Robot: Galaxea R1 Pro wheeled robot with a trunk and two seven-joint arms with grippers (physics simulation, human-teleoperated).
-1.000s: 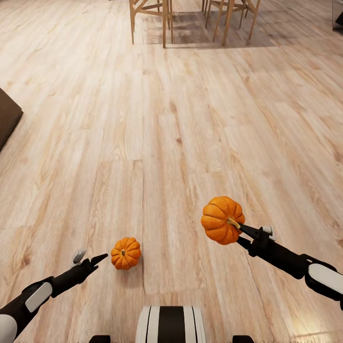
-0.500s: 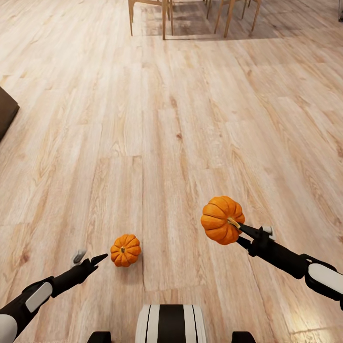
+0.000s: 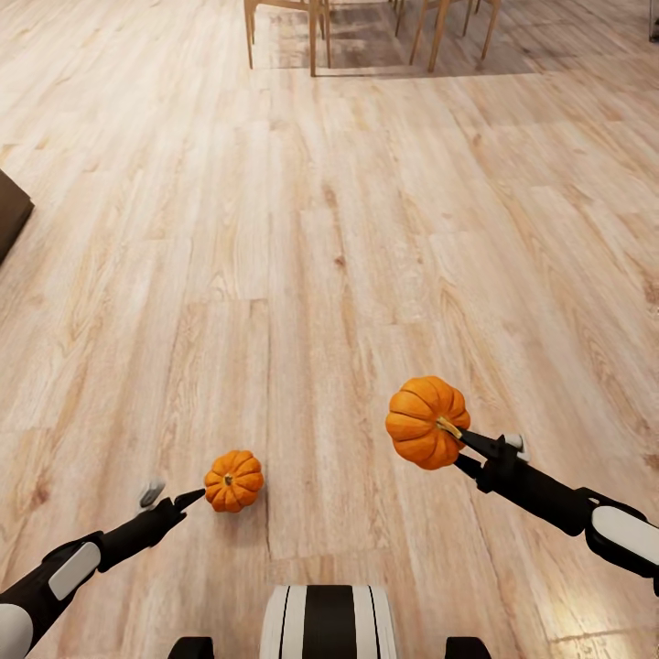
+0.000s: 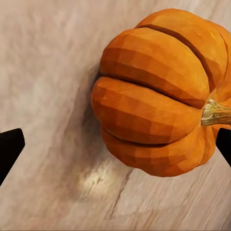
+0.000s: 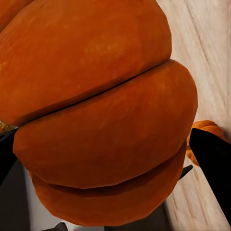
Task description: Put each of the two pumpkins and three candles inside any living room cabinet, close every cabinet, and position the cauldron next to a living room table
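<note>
— Gripping one pumpkin (image 3: 426, 423), the right gripper (image 3: 450, 430) is clamped at its stem.
— The other pumpkin (image 3: 233, 480) lies on the floor (image 3: 320, 229) beside the spread left gripper (image 3: 174, 496); it could be nudged away.

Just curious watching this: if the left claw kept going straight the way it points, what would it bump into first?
Most likely the pumpkin on the floor. The left gripper is open and points at it, and its wrist camera shows that pumpkin close ahead between the fingertips, somewhat off to one side. The gap is hard to judge.
</note>
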